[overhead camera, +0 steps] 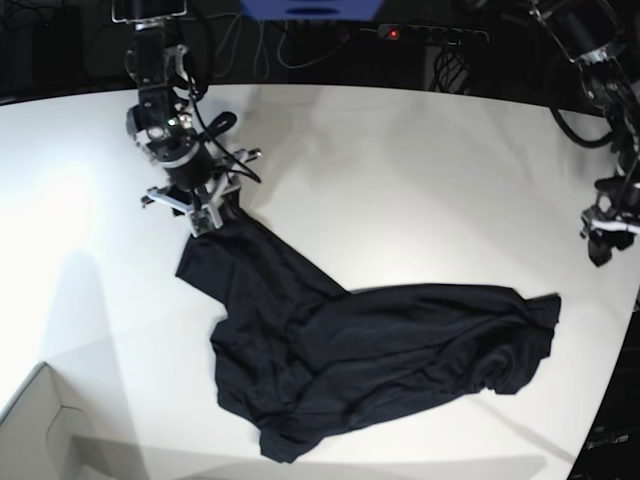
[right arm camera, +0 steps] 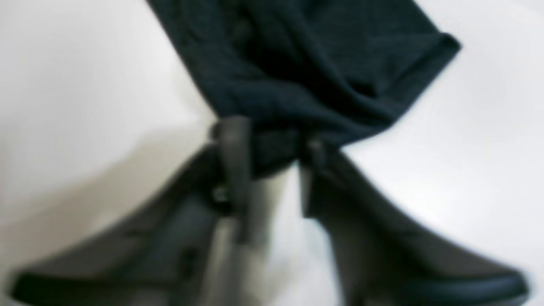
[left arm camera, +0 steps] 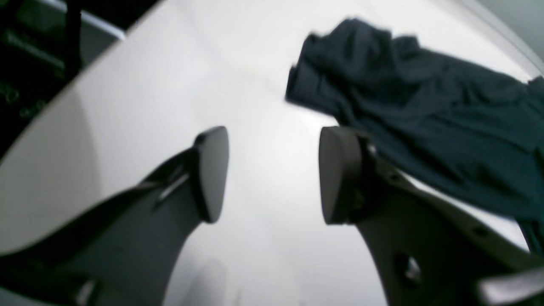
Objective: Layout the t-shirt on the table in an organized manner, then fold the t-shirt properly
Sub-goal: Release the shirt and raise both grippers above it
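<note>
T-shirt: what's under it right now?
The t-shirt lies crumpled on the white table; nothing else shows beneath, though its folds hide the surface there. The right tool is closing on one edge.

The t-shirt [overhead camera: 370, 350] is plain black with no print; close up in the wrist views it reads as very dark blue-black. The tabletop [overhead camera: 400, 170] is smooth white, with paler glare patches and soft grey shadows. The left gripper [left arm camera: 272, 174] has dark grey pads on lighter grey metal. The right gripper [right arm camera: 267, 144] is blurred dark grey to black. A pale box [overhead camera: 40, 440] corner is off-white.
</note>
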### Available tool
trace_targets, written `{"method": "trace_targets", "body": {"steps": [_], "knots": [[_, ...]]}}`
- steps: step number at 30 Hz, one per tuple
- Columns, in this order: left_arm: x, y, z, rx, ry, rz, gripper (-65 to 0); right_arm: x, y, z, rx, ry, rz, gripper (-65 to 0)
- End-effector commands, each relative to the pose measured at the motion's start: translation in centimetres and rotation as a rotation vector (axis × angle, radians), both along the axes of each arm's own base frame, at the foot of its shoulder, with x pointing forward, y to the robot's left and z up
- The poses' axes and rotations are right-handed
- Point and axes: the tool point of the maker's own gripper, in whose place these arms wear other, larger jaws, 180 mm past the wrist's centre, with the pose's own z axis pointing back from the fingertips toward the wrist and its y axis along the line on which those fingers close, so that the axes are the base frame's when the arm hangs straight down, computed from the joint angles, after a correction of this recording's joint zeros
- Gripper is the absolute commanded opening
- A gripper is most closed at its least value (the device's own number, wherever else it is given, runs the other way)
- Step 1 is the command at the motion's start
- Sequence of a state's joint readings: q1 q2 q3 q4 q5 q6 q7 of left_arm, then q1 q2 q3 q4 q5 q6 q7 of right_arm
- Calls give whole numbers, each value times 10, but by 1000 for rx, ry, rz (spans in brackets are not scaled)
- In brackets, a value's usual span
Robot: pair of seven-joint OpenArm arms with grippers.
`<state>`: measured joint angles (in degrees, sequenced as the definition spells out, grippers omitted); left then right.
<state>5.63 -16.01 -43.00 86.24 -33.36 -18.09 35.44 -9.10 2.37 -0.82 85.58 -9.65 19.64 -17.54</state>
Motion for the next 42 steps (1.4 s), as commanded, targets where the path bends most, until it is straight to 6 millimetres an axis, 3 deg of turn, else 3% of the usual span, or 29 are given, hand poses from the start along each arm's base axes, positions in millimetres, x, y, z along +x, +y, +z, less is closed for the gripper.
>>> {"method": "trace_targets", "body": {"steps": [1, 2, 4, 7, 13, 16, 18, 21, 25, 30, 33, 42], "knots": [[5, 2, 23, 21, -73, -11, -323, 1, 5, 1, -13, 5, 17, -585], [1, -1, 22, 12, -73, -16, -323, 0, 10, 2, -11, 3, 33, -647], [-5, -10, 20, -13, -81, -23, -324, -2, 27, 8, -5, -10, 82, -650], [-13, -22, 21, -18, -84, -34, -324, -31, 70, 22, 39, -19, 245, -650], [-15, -44, 19, -49, -103, -51, -324, -72, 136, 95, 139, -165, 424, -650], [-10, -63, 13, -74, -94, -92, -324, -79, 150, 126, 175, -233, 454, -650], [-7, -75, 9, -87, -87, -120, -324, -75, 148, 128, 169, -243, 447, -650], [2, -114, 0, -115, -64, -223, -323, -63, 128, 116, 131, -222, 396, -630], [6, -140, -6, -134, -51, -291, -323, -43, 89, 94, 38, -154, 301, -481], [8, -152, -10, -161, -49, -302, -323, -21, 55, 67, -29, -78, 223, -276], [8, -153, -10, -163, -48, -304, -323, -14, 51, 57, -33, -57, 213, -219], [8, -153, -11, -163, -48, -306, -323, -4, 61, 12, 1, 61, 205, -215]]}}
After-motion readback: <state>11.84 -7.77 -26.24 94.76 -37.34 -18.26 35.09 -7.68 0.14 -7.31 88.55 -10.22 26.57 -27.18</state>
